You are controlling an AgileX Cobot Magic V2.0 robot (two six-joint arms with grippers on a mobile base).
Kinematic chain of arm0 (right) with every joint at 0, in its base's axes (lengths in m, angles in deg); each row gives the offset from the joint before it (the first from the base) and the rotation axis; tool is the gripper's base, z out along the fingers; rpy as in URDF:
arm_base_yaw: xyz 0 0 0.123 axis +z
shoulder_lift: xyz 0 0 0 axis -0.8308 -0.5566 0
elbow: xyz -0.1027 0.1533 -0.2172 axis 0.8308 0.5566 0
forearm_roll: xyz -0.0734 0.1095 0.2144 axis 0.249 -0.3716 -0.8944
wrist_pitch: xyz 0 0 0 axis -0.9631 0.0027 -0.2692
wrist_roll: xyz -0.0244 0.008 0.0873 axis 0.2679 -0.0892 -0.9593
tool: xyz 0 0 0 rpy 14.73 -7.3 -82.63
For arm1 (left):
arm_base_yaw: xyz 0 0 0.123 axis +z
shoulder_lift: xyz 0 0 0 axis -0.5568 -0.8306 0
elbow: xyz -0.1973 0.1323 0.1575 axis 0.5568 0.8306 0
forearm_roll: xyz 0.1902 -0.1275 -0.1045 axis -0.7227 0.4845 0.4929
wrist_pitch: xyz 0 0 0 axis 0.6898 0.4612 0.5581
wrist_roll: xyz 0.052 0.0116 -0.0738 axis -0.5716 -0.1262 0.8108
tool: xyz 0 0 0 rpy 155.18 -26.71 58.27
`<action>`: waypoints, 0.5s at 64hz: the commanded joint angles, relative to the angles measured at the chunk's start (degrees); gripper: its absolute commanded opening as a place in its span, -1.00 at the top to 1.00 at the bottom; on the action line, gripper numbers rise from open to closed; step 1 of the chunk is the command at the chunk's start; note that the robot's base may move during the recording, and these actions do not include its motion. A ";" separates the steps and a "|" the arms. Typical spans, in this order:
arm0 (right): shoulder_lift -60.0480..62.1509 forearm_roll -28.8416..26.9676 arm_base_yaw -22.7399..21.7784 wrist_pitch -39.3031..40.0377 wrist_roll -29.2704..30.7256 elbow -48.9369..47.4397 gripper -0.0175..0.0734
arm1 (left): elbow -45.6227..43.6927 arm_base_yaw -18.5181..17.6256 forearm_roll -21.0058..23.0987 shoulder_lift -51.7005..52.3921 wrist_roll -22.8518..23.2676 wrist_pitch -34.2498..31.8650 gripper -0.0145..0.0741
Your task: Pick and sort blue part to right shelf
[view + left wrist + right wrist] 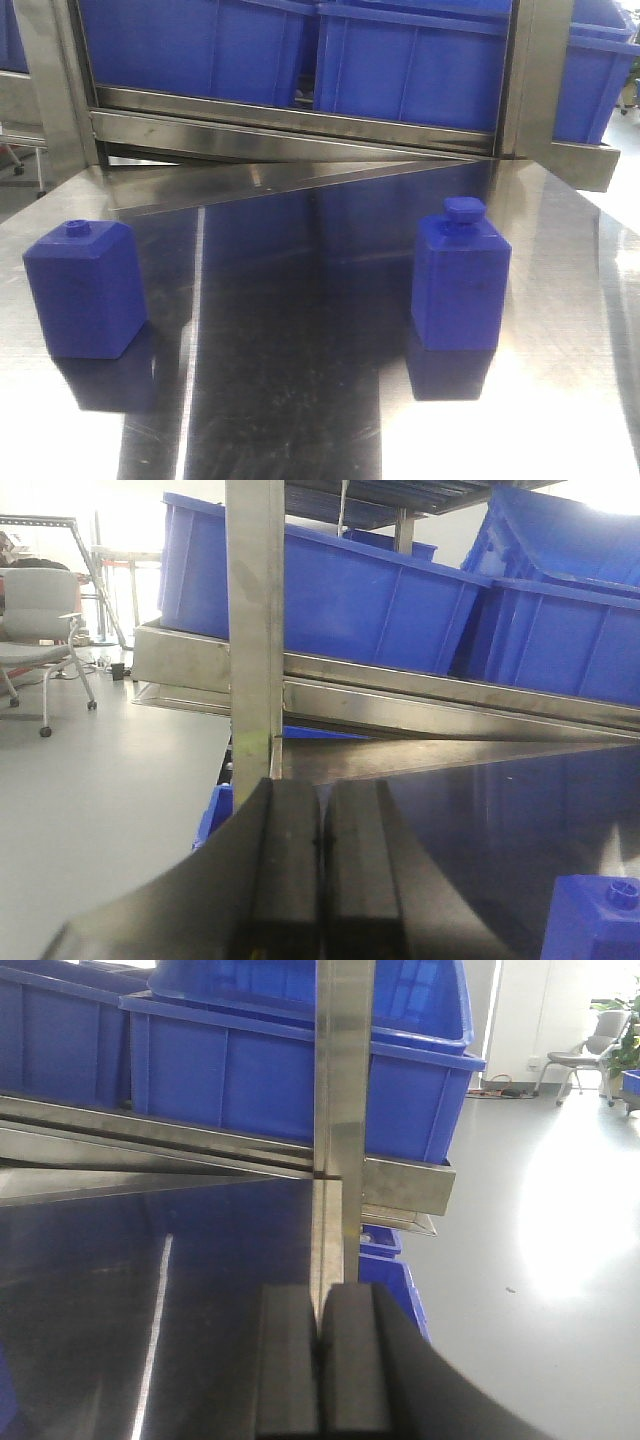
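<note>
The shelf (290,122) stood along the far side, a steel frame with a flat front rail. Big blue bins (410,60) sat on it side by side. In front of it the shiny steel table (300,420) filled the near part of the scene.

On the table, at the right, the blue part (461,280) stood upright with its round cap on top, well in front of the shelf. Well apart, at the left, stood a lower blue block (80,290) with a small knob.

The left gripper (320,810) had its two black fingers (285,860) pressed together with nothing between them. The right gripper (320,1310) was clenched in the same way, also empty.
</note>
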 commanded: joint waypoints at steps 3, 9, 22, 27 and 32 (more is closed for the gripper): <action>1.18 -0.14 -0.25 5.15 0.22 -1.32 0.47 | 1.45 -0.24 0.00 1.15 0.40 -4.70 0.39; 1.18 -0.14 -0.25 5.15 0.22 -1.32 0.47 | 1.45 -0.24 0.00 1.15 0.40 -4.70 0.39; 1.18 -0.14 -0.25 5.15 0.22 -1.32 0.47 | 1.45 -0.24 0.00 1.15 0.40 -4.70 0.39; 1.18 -0.14 -0.25 5.15 0.22 -1.32 0.47 | 1.45 -0.24 0.00 1.15 0.40 -4.70 0.39; 1.18 -0.14 -0.25 5.15 0.22 -1.32 0.47 | 1.45 -0.24 0.00 1.15 0.40 -4.70 0.39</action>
